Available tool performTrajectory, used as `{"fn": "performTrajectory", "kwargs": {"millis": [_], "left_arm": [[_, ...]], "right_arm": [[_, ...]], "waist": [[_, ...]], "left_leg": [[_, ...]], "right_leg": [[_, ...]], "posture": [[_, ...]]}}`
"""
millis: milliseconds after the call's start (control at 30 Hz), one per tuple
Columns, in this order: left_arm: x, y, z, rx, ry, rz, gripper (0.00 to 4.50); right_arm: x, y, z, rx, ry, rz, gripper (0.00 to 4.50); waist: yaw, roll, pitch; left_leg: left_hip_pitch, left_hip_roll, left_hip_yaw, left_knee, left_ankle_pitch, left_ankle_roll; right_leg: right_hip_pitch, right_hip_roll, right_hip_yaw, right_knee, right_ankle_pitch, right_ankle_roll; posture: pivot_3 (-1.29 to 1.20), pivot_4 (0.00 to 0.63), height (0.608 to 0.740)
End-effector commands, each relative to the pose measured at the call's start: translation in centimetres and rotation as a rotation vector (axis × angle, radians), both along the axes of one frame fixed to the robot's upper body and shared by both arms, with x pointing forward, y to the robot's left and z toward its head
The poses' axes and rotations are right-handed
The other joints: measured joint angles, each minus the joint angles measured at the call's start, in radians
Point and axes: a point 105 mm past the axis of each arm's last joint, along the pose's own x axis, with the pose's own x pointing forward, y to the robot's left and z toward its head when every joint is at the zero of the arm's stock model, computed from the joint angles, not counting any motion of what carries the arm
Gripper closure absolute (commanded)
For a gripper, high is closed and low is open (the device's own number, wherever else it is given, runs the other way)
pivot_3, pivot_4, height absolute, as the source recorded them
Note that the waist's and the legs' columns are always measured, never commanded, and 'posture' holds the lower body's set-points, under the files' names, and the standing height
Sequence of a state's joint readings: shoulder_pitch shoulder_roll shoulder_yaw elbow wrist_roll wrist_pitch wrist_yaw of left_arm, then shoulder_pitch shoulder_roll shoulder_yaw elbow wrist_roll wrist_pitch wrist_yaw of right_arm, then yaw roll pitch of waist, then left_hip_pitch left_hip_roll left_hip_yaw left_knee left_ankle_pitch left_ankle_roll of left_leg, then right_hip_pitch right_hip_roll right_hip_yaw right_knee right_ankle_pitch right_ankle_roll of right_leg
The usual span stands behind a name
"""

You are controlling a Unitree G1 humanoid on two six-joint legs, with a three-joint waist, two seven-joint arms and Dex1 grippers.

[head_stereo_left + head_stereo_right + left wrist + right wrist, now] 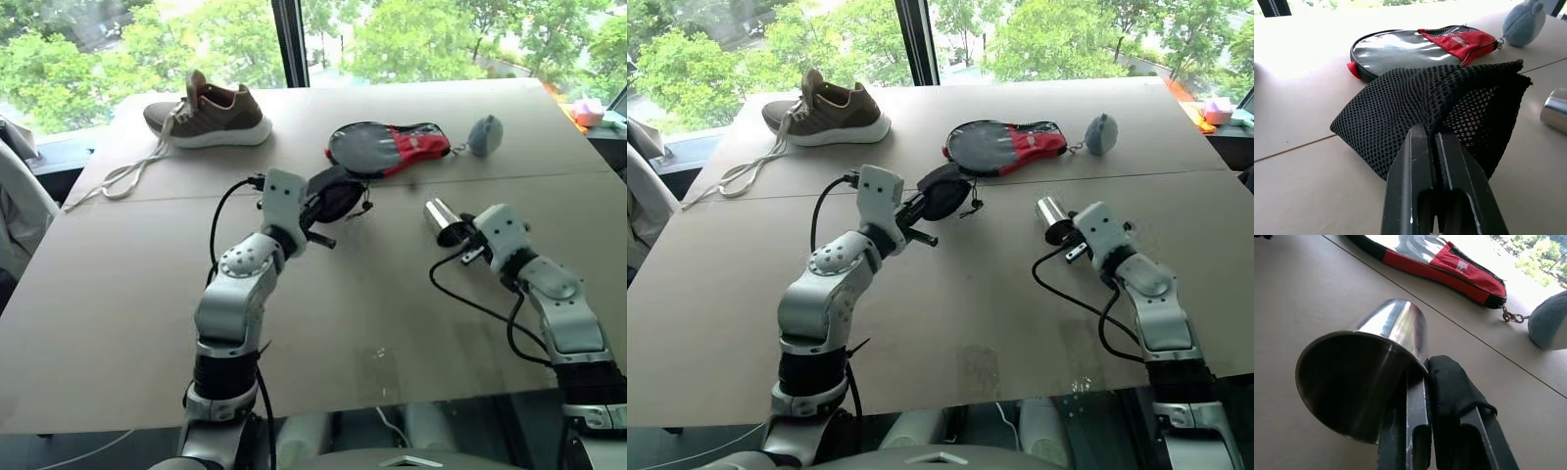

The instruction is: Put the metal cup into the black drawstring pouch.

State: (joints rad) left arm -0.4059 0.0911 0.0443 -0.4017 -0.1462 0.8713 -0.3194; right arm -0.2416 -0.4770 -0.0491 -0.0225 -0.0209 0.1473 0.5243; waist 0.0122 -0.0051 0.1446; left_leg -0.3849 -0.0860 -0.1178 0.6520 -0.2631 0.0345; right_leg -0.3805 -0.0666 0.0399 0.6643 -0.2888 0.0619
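Head stereo pair sits high at the near edge, facing forward and down over the desk [118, 294] — both eyes share the whole top, from both arms out to the far window. The right eye sits slightly to the right of the left eye.

Left wrist cam rides low behind the left gripper [1436, 147], very near the black drawstring pouch [1449, 103], facing far-right. Right wrist cam sits just behind the right gripper [1422, 377], tight on the metal cup [1366, 367], facing far-left.

Both wrist views share the racket case [1449, 269] and the grey ball [1524, 22] — also in the head pair.
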Motion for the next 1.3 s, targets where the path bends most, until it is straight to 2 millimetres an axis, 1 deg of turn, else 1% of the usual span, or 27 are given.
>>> {"fn": "performTrajectory", "kwargs": {"millis": [33,100,167,267,367,433,500,567,633,767,867,967,1033,1100,1133,1233,1300], "left_arm": [[-0.7,-1.1,1.4,-0.17,0.026,-0.066,4.5],[-0.5,-1.3,1.4,-0.248,0.07,-0.082,4.5],[-0.1,-1.3,1.5,-0.301,0.098,-0.086,4.5],[0.3,-1.4,1.7,-0.375,0.137,-0.099,4.5],[0.4,-1.8,1.6,-0.383,0.158,-0.124,4.5],[0.2,-2.2,1.4,-0.38,0.166,-0.144,4.5],[-0.2,-2.8,1.2,-0.38,0.176,-0.174,4.5],[-0.5,-3.3,1.1,-0.383,0.188,-0.198,4.5],[-0.6,-3.5,1.0,-0.39,0.192,-0.208,4.5],[-0.7,-3.7,1.3,-0.415,0.198,-0.225,4.5],[-1.2,-4.0,1.3,-0.399,0.197,-0.26,4.5],[-1.9,-4.5,1.6,-0.41,0.194,-0.306,4.5],[-2.4,-4.9,1.7,-0.406,0.193,-0.338,4.5],[-2.9,-5.3,1.6,-0.38,0.191,-0.376,4.5],[-3.1,-5.4,1.5,-0.37,0.19,-0.388,4.5],[-4.1,-6.1,0.7,-0.31,0.203,-0.449,4.5],[-4.4,-6.4,0.4,-0.292,0.209,-0.468,4.5]], "right_arm": [[-0.3,0.0,2.0,0.001,-0.071,0.017,4.42],[-0.3,0.1,3.0,0.009,-0.096,0.018,4.42],[-0.4,0.8,4.2,0.046,-0.115,0.049,4.42],[-1.2,2.8,7.4,0.164,-0.16,0.159,4.42],[-2.5,4.9,10.8,0.266,-0.212,0.279,4.42],[-3.5,6.6,12.1,0.311,-0.214,0.366,4.42],[-4.5,8.4,12.9,0.333,-0.218,0.44,4.42],[-5.0,9.7,12.2,0.297,-0.188,0.487,4.42],[-5.0,9.9,11.3,0.262,-0.164,0.492,4.42],[-4.3,9.3,8.6,0.187,-0.101,0.462,4.42],[-3.3,7.8,6.5,0.132,-0.067,0.392,4.42],[-3.1,7.5,5.3,0.068,-0.049,0.373,4.42],[-3.0,7.7,4.8,0.001,-0.062,0.376,4.42],[-2.8,7.9,4.5,-0.146,-0.13,0.387,4.42],[-2.8,8.1,4.5,-0.191,-0.154,0.394,4.42],[-2.6,9.3,5.3,-0.298,-0.273,0.418,4.42],[-2.5,10.0,6.0,-0.408,-0.402,0.414,4.42]], "waist": [[0.0,0.0,0.0],[0.0,-0.001,0.001],[-0.001,-0.001,0.001],[-0.005,-0.001,0.001],[-0.006,-0.002,0.001],[-0.005,-0.003,0.002],[-0.002,-0.003,0.002],[0.001,-0.003,0.002],[0.001,-0.004,0.002],[0.001,-0.004,0.002],[0.0,-0.004,0.002],[-0.002,-0.004,0.002],[-0.004,-0.004,0.002],[-0.003,-0.004,0.002],[-0.003,-0.004,0.002],[-0.004,-0.004,0.002],[-0.005,-0.004,0.002]], "left_leg": [[0.0,0.0,0.0,0.0,0.0,0.0],[0.0,0.0,0.0,0.0,0.0,0.0],[0.0,0.0,0.0,0.0,0.0,0.0],[0.0,0.0,0.0,0.001,0.0,0.0],[0.0,0.001,0.0,0.001,0.0,0.0],[-0.001,0.001,-0.001,0.001,0.0,0.0],[-0.001,0.001,-0.002,0.001,0.0,0.0],[-0.002,0.0,-0.002,0.001,0.0,0.0],[-0.002,0.0,-0.002,0.001,0.0,0.0],[-0.002,0.0,-0.002,0.001,0.0,0.0],[-0.001,0.0,-0.001,0.001,0.0,0.0],[-0.001,0.0,-0.001,0.001,0.0,0.0],[-0.001,0.0,-0.001,0.001,0.0,0.0],[-0.001,0.0,-0.001,0.001,0.0,0.0],[-0.001,0.0,-0.001,0.001,0.0,0.0],[-0.001,0.0,0.0,0.001,0.0,0.0],[-0.001,0.0,0.0,0.001,0.0,0.0]], "right_leg": [[0.0,0.0,0.0,0.0,0.0,0.0],[0.0,0.0,0.0,0.0,0.0,0.0],[0.0,0.0,0.0,0.0,0.0,0.0],[0.0,0.001,0.0,0.001,0.0,0.0],[0.0,0.001,0.0,0.001,0.0,0.0],[0.0,0.001,0.0,0.0,0.0,0.0],[0.0,0.001,-0.001,-0.001,0.0,0.0],[0.0,0.0,-0.001,-0.001,0.0,0.0],[-0.001,0.0,-0.001,-0.001,0.0,0.0],[0.0,0.0,-0.001,-0.001,0.0,0.0],[0.0,0.0,-0.001,0.0,0.0,0.0],[-0.001,0.0,-0.001,0.0,0.0,0.0],[-0.001,0.0,0.0,0.0,0.0,0.0],[-0.001,0.0,0.0,0.0,0.0,0.0],[-0.001,0.0,-0.001,0.0,0.0,0.0],[-0.001,0.001,0.0,0.0,0.0,0.0],[-0.001,0.001,0.0,0.0,0.0,0.0]], "posture": [[0.0,0.15,0.74],[0.0,0.15,0.74],[0.0,0.15,0.74],[0.0,0.15,0.74],[0.0,0.15,0.74],[0.0,0.15,0.74],[0.0,0.15,0.74],[0.0,0.15,0.74],[0.0,0.15,0.74],[0.0,0.15,0.74],[0.0,0.15,0.74],[0.0,0.15,0.74],[0.0,0.15,0.74],[0.0,0.15,0.74],[0.0,0.15,0.74],[0.0,0.15,0.74],[0.0,0.15,0.74]]}}
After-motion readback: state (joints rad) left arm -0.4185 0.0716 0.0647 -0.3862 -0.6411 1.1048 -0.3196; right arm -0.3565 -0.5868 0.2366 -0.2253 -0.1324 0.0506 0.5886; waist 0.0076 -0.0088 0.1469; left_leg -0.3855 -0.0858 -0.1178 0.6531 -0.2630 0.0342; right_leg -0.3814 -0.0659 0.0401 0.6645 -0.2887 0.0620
